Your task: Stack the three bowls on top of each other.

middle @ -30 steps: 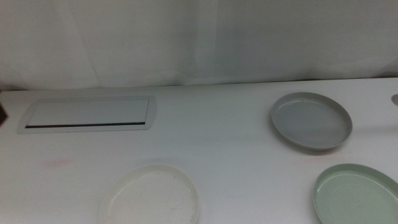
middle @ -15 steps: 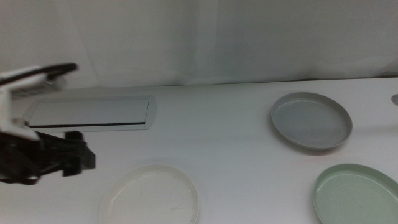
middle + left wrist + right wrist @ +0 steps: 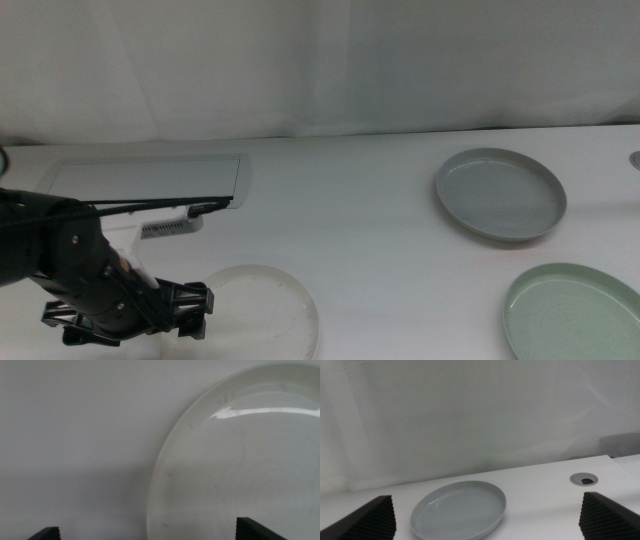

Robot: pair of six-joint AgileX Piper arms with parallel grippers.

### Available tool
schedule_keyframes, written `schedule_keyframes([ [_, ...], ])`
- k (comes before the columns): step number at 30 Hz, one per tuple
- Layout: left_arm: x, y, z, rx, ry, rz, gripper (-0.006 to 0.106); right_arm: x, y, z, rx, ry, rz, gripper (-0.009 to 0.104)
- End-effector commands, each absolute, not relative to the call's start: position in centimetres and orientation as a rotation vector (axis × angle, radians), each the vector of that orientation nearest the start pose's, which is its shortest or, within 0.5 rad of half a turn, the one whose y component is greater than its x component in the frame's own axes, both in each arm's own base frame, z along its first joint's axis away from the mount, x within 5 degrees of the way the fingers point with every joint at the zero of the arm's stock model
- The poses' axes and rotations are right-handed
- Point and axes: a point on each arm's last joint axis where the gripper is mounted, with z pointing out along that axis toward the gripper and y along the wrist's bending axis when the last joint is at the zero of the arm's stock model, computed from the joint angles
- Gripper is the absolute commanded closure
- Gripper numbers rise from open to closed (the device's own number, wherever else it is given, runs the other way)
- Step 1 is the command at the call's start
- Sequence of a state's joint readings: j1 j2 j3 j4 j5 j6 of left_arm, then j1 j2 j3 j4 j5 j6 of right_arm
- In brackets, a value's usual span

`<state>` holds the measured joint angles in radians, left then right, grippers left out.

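Note:
The white bowl [image 3: 260, 310] lies at the table's front, left of centre. My left gripper [image 3: 192, 312] hangs at its left rim, jaws open. In the left wrist view the white bowl [image 3: 240, 460] fills about the right half of the picture, and the left gripper [image 3: 150, 535] has one jaw over the bowl and the other over bare table. The grey bowl [image 3: 500, 193] sits at the back right and the pale green bowl [image 3: 575, 312] at the front right, cut by the picture's edge. The right gripper [image 3: 487, 510] is open, away from the grey bowl [image 3: 460, 510], and is out of the middle view.
A flat white panel with a dark slot [image 3: 140, 182] lies at the back left, partly behind the left arm. A round cable grommet [image 3: 583, 478] is set in the table beyond the grey bowl. A white curtain closes off the back.
The left arm has come in from the left and dropped toward the front, bringing its gripper to the white bowl's left rim. The bowls have not moved.

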<state>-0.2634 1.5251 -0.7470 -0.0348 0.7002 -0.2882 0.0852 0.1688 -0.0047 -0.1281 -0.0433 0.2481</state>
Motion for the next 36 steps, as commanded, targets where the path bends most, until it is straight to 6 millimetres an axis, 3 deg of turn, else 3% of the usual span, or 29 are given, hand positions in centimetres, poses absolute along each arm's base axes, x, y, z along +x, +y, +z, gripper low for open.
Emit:
schedule_keyframes([
  [1,24.3,-6.9,16.2,-0.089,2.975,-0.106,0.010,7.0,0.7,19.5,0.010,1.633,0.157,-0.008],
  [9,24.9,-7.1,13.6,-0.103,3.045,-0.075,0.013,7.0,0.7,19.5,0.010,1.633,0.157,-0.008],
  [13,24.9,-7.1,12.9,-0.107,3.069,-0.064,0.024,7.0,0.7,19.5,0.008,1.633,0.155,-0.008],
  [16,24.9,-7.1,12.8,-0.107,3.073,-0.062,0.044,7.0,0.7,19.5,0.010,1.633,0.157,-0.008],
  [17,24.9,-7.1,12.8,-0.107,3.073,-0.062,0.068,7.0,0.7,19.5,0.010,1.633,0.157,-0.008],
  [19,25.0,-7.1,12.8,-0.092,3.069,-0.063,0.099,7.0,0.7,19.5,0.010,1.635,0.156,-0.008],
  [20,25.0,-7.1,12.8,-0.061,3.063,-0.065,0.103,7.0,0.7,19.5,0.010,1.636,0.156,-0.008],
  [29,25.9,-7.7,13.9,-0.001,3.054,-0.079,0.103,7.0,0.7,19.5,0.010,1.636,0.156,-0.008],
  [36,29.2,-10.1,19.4,0.055,2.942,-0.241,0.103,7.0,0.7,19.5,0.010,1.636,0.156,-0.008],
])
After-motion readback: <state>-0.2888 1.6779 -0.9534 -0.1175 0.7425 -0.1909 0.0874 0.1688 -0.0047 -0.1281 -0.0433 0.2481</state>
